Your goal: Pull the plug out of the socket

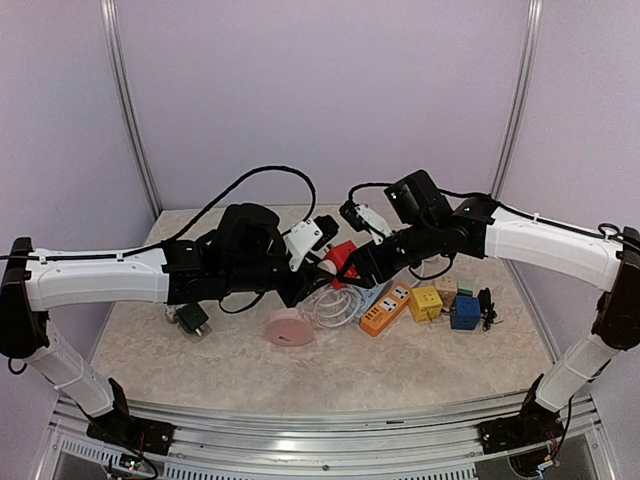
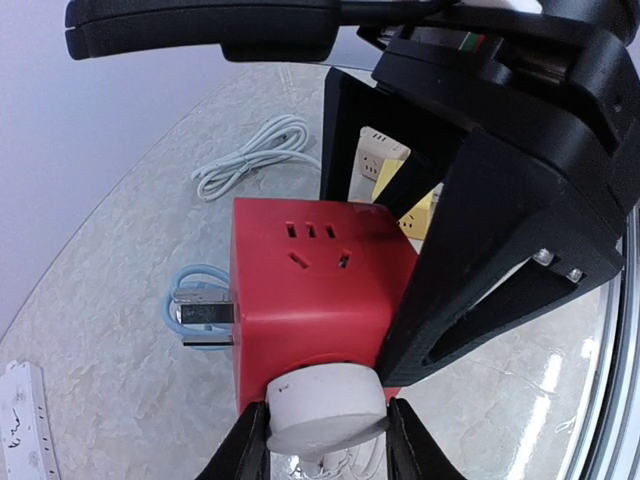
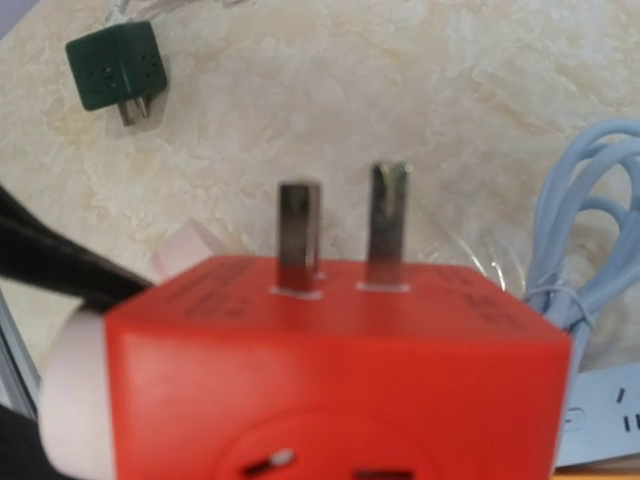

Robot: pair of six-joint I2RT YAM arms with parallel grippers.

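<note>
A red cube socket (image 1: 343, 258) hangs above the table between both arms. A white round plug (image 2: 325, 405) sits in its near face, flush against the red cube (image 2: 315, 290). My left gripper (image 2: 325, 440) is shut on the plug, one finger on each side. My right gripper (image 1: 352, 268) is shut on the cube; its black fingers (image 2: 500, 220) clamp the cube's right side. In the right wrist view the cube (image 3: 330, 370) fills the frame with two metal prongs (image 3: 340, 225) pointing down at the table and the plug (image 3: 75, 400) at its left; a black gripper finger shows at the left edge.
On the table lie a green adapter (image 1: 190, 318), a pink round block (image 1: 290, 330), a white cable coil (image 1: 335, 305), an orange power strip (image 1: 385, 308), a yellow cube (image 1: 426, 302) and a blue cube (image 1: 465, 312). A white strip (image 2: 20, 420) lies beside the orange one.
</note>
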